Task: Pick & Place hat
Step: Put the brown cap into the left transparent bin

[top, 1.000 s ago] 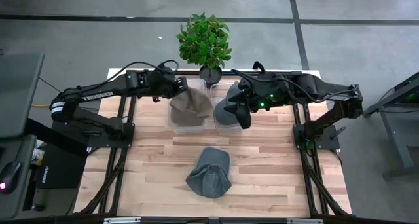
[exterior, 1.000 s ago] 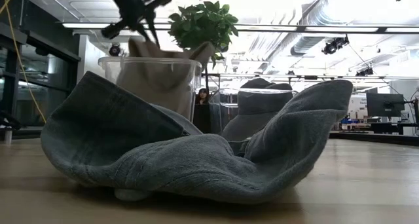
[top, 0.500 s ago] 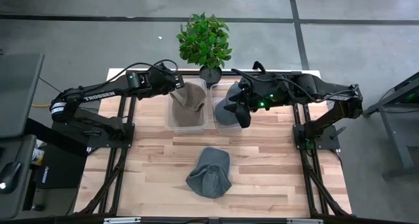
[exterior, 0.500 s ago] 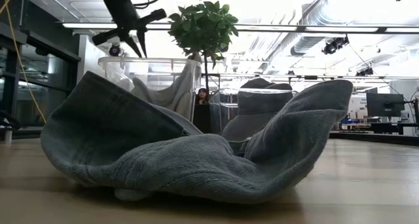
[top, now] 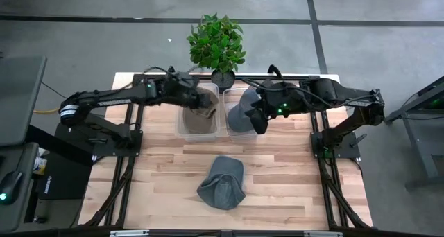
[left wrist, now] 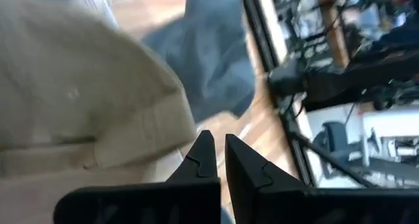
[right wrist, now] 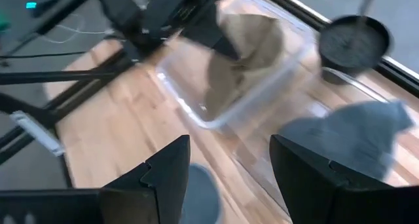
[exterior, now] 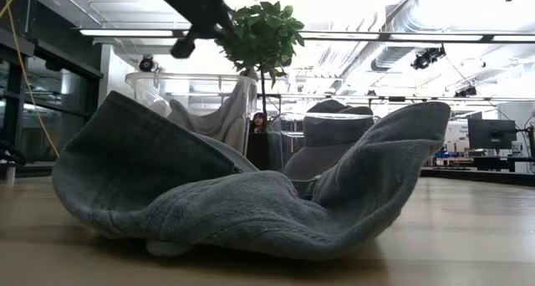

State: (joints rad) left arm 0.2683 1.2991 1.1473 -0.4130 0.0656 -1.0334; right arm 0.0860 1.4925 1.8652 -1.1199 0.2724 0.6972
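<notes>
A tan hat (top: 200,116) lies crumpled in the left clear bin (top: 201,134), one edge resting against the bin's wall (exterior: 242,89). My left gripper (top: 208,105) is shut and hovers just above that hat (left wrist: 78,99), clear of the bin's rim in the low view (exterior: 180,48). A grey hat (top: 238,116) sits in the right clear bin (top: 243,132). My right gripper (top: 258,125) hangs open above it, with nothing between its fingers (right wrist: 229,152). Another grey hat (top: 222,183) lies spread on the table near the front.
A potted plant (top: 216,43) stands at the table's far edge behind the two bins. The bare wooden top stretches left and right of the front hat. A dark stand (top: 21,105) is off the table's left side.
The tan hat, sticking up out of the left bin a second ago, has dropped into the bin and now rests against its wall. My left gripper has stayed shut. It has swung toward the table's right over the bin, turning at the wrist.
</notes>
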